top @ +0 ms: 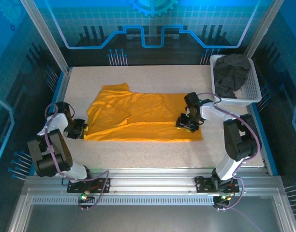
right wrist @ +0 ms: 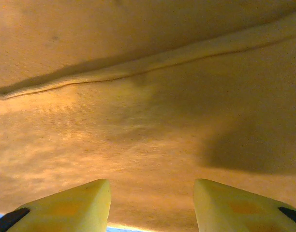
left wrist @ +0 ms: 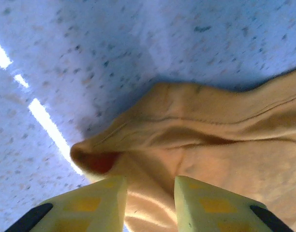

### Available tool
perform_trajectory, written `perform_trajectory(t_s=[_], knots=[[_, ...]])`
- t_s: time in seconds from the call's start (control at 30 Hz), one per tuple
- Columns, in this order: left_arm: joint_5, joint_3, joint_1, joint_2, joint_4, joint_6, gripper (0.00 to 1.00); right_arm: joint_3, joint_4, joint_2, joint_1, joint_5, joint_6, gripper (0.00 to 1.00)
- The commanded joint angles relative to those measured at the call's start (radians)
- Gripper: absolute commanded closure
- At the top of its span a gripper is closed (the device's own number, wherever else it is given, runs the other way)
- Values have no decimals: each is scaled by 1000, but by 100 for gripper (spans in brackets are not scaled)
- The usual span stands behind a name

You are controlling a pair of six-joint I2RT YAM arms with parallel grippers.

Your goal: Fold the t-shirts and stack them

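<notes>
Orange t-shirt (top: 143, 116) lies spread flat mid-worktop (top: 138, 154), its near left corner rumpled. Grey t-shirt (top: 231, 72) is heaped in the white basket (top: 255, 87) far right, its folds too dark to make out. Left tool (top: 81, 129) sits low at that corner with the elbow bent, fingers apart and cloth in the gap; right tool (top: 186, 123) is angled down over the shirt's right part, fingers apart.

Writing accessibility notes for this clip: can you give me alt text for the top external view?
An orange-yellow t-shirt lies spread on a speckled table, with the left claw at its near left corner and the right claw on its right side. A dark grey t-shirt sits crumpled in a white basket at the far right.
</notes>
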Motion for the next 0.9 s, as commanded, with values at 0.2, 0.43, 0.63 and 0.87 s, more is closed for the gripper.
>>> perform_trajectory(t_s=[0.2, 0.43, 0.63, 0.87], knots=[[46, -5, 10, 101, 57, 21, 72, 19, -104, 31, -36, 74, -22, 51], [-1, -61, 51, 78, 74, -80, 79, 87, -216, 143, -12, 146, -49, 52], [-4, -90, 92, 72, 42, -61, 80, 143, -318, 219, 66, 231, -71, 53], [-5, -186, 179, -29, 16, -36, 80, 77, -353, 196, 128, 247, -61, 52]])
